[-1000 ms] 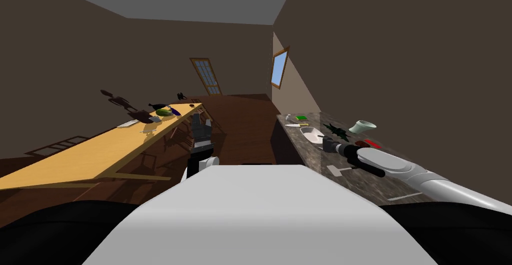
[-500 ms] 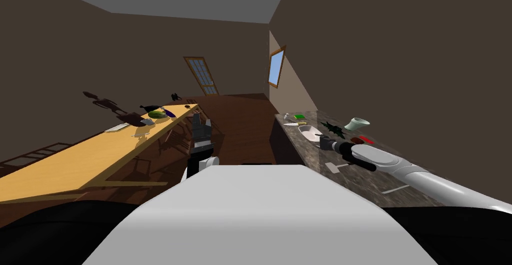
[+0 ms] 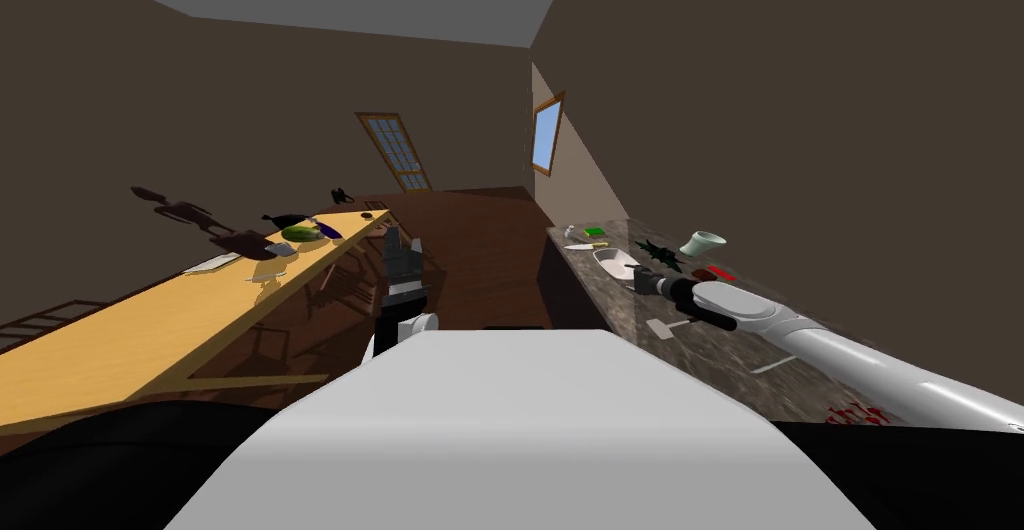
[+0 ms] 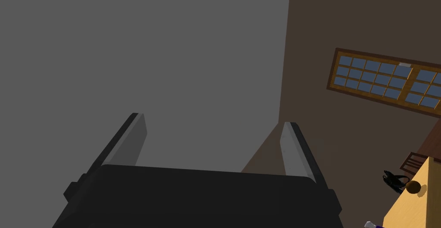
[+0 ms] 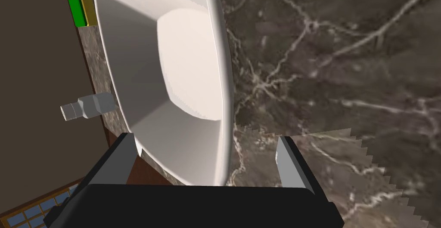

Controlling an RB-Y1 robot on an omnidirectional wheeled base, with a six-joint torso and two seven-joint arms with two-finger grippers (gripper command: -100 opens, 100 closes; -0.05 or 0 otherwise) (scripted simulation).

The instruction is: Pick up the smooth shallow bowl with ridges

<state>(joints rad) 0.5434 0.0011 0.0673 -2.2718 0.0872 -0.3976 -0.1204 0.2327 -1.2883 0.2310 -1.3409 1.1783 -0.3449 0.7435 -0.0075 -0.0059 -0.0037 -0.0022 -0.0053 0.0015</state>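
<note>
– Fingers [image 5: 287,161] of the right gripper [image 5: 206,163]: apart or together?
– Apart, with nothing clamped. The white bowl's [image 5: 189,66] near rim lies between them. It is close to one blade and well clear of the other, so it sits off-centre in the gap.
– How will it handle?
– Light and stiff, I judge, but smooth and sloped, so probably slippery. Take the thin rim, one blade inside the wall and one outside, rather than squeezing across the wide body.
– Where does it lie?
– On the dark marbled counter [image 5: 336,66], at its edge. A small grey bottle [image 5: 88,106] is near it, and a green block [image 5: 71,1] lies past its far end.
– The other arm?
– Left gripper [image 3: 400,249] is held ahead, well apart from the counter, blades spread, holding nothing.
</note>
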